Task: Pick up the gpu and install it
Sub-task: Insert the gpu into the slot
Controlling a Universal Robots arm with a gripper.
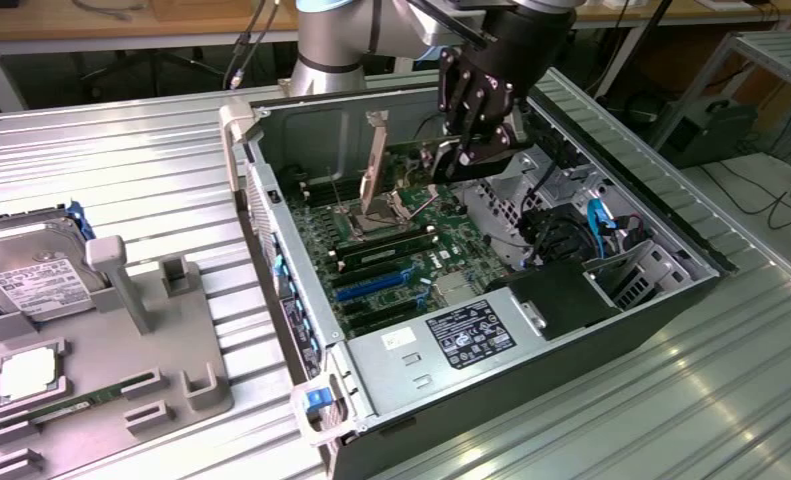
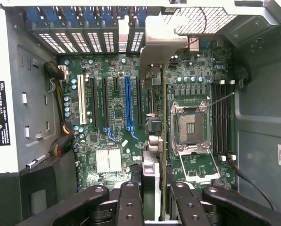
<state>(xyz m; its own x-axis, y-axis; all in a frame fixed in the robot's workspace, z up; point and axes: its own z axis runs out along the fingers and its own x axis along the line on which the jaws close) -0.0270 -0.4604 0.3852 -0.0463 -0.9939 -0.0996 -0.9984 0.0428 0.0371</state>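
Observation:
My gripper hangs over the open computer case and is shut on the gpu. The gpu is a thin card held on edge, with its pale metal bracket pointing toward the case's rear wall. In the wrist view the gpu appears edge-on, running from between the black fingers up to its bracket. It hovers above the motherboard, between the row of expansion slots with the blue slot and the empty CPU socket.
The case's power supply and black drive cage sit at its near end, with cables along the exterior view's right wall. On the exterior view's left, a grey fixture holds a silver hard drive, a CPU and a green memory stick.

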